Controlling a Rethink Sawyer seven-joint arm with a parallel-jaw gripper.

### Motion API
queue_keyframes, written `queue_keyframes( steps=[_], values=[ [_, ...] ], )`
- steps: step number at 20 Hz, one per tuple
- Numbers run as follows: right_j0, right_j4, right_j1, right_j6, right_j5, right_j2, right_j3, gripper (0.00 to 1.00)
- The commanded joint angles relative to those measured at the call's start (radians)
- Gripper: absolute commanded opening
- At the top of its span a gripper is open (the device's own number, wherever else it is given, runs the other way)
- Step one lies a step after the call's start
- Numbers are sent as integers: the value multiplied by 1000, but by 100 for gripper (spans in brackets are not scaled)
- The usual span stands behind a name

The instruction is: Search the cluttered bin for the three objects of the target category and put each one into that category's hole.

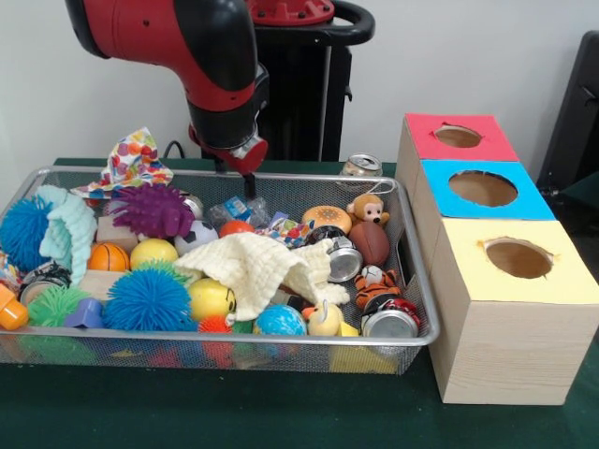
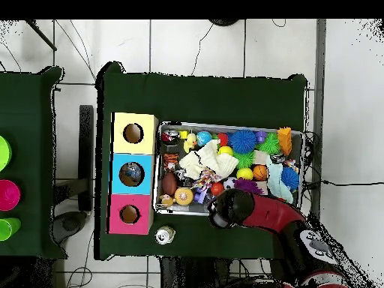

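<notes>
The bin (image 1: 281,177) is a wide silver wire-mesh basket on the green table, also in the overhead view (image 2: 229,126). It is heaped with spiky balls, small sports balls, cloths, soft toys and crushed cans (image 1: 344,261). A cream cloth (image 1: 257,267) covers part of the middle. My gripper (image 1: 248,187) hangs over the bin's far rim, above the pile and touching nothing. In the overhead view the arm's wrist (image 2: 225,208) hides it. Three boxes with round holes stand beside the bin: red-topped (image 1: 459,137), blue-topped (image 1: 482,189) and yellow-topped (image 1: 519,257).
A can (image 1: 360,166) stands on the table outside the bin's far rim, near the red-topped box; it also shows in the overhead view (image 2: 165,235). A second green table (image 2: 26,165) with coloured cups stands to the left in the overhead view.
</notes>
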Motion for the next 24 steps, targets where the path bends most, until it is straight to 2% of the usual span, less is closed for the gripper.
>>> queue_keyframes(
  steps=[1, 10, 24],
  values=[
    [-10, -25, -77, -103, 110, 81, -130, 100],
    [-19, -25, -106, -116, 155, 96, -126, 100],
    [-20, -15, -61, -84, 50, 133, -134, 100]
  ],
)
